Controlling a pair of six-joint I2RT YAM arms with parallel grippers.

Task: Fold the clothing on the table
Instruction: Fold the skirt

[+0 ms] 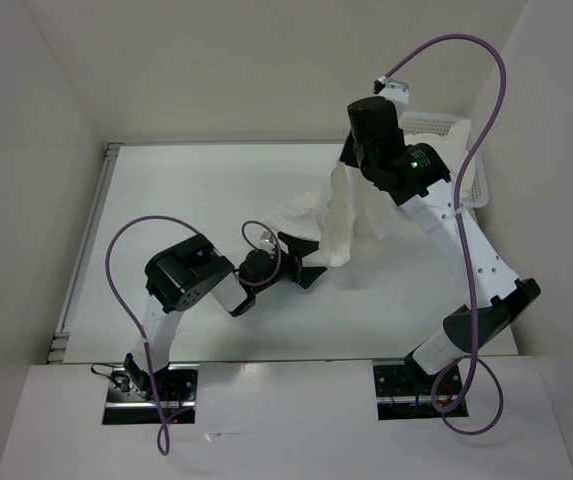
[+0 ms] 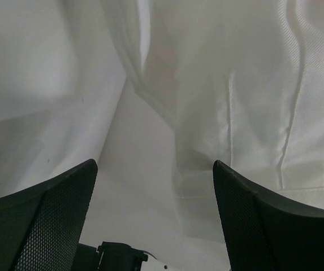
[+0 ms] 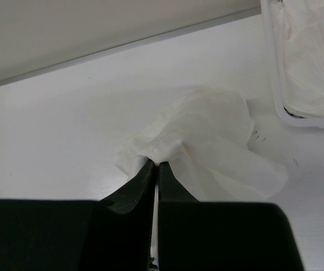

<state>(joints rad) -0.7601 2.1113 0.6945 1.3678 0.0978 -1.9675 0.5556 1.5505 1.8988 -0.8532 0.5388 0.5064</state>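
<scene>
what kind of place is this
Probably a robot lab test cell: plain white walls box in a white table, left arm and right arm bolted at its near edge, the right holding clothing.

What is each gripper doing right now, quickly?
Left gripper: open, holding nothing, facing the clothing.
Right gripper: closed, pinching an edge of the clothing.

White arms (image 1: 463, 238), black joints (image 1: 181, 277), purple cables (image 1: 109, 262), black mesh jaws.
</scene>
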